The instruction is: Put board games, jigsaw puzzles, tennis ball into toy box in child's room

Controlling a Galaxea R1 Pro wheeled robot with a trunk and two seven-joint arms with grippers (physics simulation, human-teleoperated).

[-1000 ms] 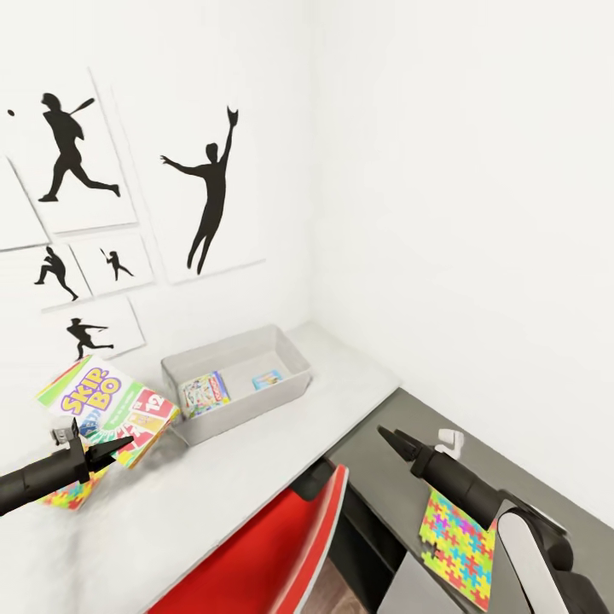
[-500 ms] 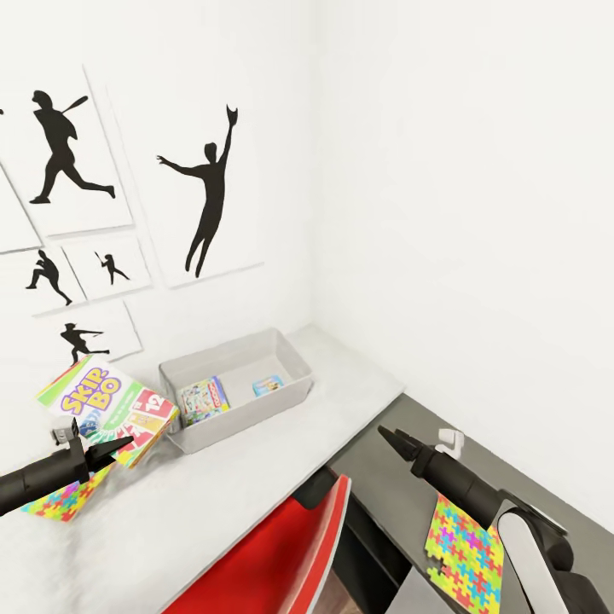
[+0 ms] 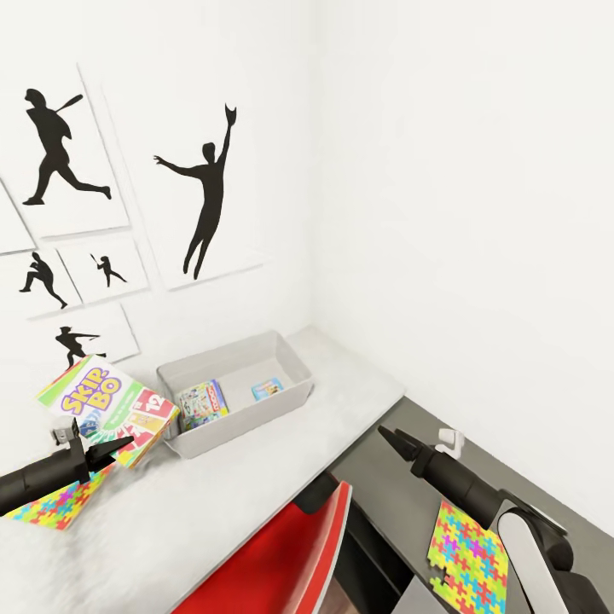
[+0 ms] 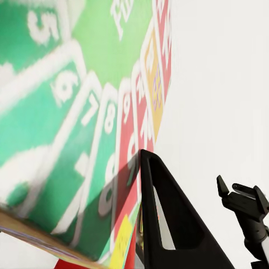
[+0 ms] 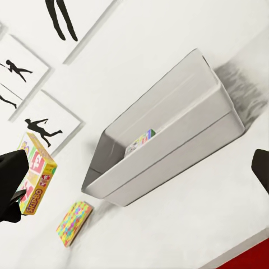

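Note:
The pale grey toy box [image 3: 247, 424] stands on the table's light top [image 3: 256, 486] in the corner. Inside lie a blue board game [image 3: 202, 403] and a small blue one [image 3: 268, 389]. My left gripper [image 3: 115, 445] is shut on the white-green board game [image 3: 107, 408], held tilted just left of the box; its card print shows close up [image 4: 67, 129]. One jigsaw puzzle [image 3: 60, 505] lies below it, the other [image 3: 467, 547] on the dark top. My right gripper [image 3: 390, 437] hovers open over the dark top, facing the toy box [image 5: 168, 140]. The tennis ball and bed are out of view.
A red chair [image 3: 273, 554] is tucked under the table's front edge. A small white part [image 3: 449, 441] sits on my right gripper's wrist. Black silhouette pictures [image 3: 209, 192] hang on the white wall behind the box.
The whole picture has drifted slightly, so the camera has moved. Both arms keep their pose and the white-green game stays in my left gripper.

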